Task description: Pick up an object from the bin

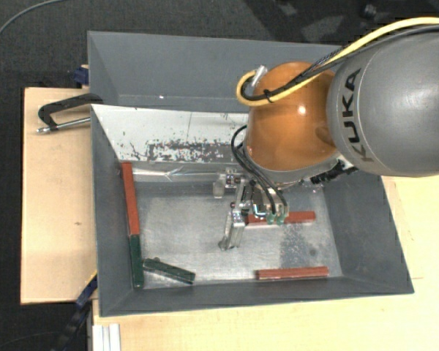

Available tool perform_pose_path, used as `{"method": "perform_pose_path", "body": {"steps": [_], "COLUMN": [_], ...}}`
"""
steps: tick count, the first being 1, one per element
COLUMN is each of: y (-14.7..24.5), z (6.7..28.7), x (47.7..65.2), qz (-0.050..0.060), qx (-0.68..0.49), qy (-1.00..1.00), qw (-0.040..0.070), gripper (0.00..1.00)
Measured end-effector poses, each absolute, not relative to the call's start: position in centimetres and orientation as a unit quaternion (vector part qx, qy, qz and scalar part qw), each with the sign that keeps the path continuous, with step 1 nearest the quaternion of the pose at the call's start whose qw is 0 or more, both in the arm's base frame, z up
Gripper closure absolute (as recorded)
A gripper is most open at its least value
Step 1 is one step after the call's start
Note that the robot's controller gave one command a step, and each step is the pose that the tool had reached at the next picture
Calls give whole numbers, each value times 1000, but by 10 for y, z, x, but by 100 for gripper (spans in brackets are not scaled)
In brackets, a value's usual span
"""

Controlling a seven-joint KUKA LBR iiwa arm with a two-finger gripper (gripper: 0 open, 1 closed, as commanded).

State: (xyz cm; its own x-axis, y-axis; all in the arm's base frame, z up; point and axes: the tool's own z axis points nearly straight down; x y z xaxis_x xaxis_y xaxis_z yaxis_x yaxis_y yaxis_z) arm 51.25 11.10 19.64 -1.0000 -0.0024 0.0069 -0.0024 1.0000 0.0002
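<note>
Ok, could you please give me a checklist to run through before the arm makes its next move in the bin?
1. The gripper is low over the middle of the bin: ok.
2. Target nearby: the short red bar lies flat, its left end hidden beneath the gripper: ok.
3. Secure hold on that bar: cannot tell.
4. Neighbours apart: long red bar by the front wall, left red bar and green bar along the left wall, dark green bar in the front-left corner: ok.
5. Gripper clear of the bin's walls: ok.
</note>
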Motion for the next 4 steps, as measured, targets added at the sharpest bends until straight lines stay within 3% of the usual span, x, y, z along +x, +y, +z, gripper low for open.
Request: {"method": "perform_pose_path", "body": {"steps": [1, 2, 3, 4], "y": [21, -22, -20, -50], "z": [79, 72, 73, 214], "x": [565, 595, 596, 592], "qz": [1, 0, 0, 2], "qx": [-61, 165, 166, 154], "qy": [-998, -986, -986, -988], "qw": [2, -4, -6, -7], "gripper": [0, 0, 100, 100]}}
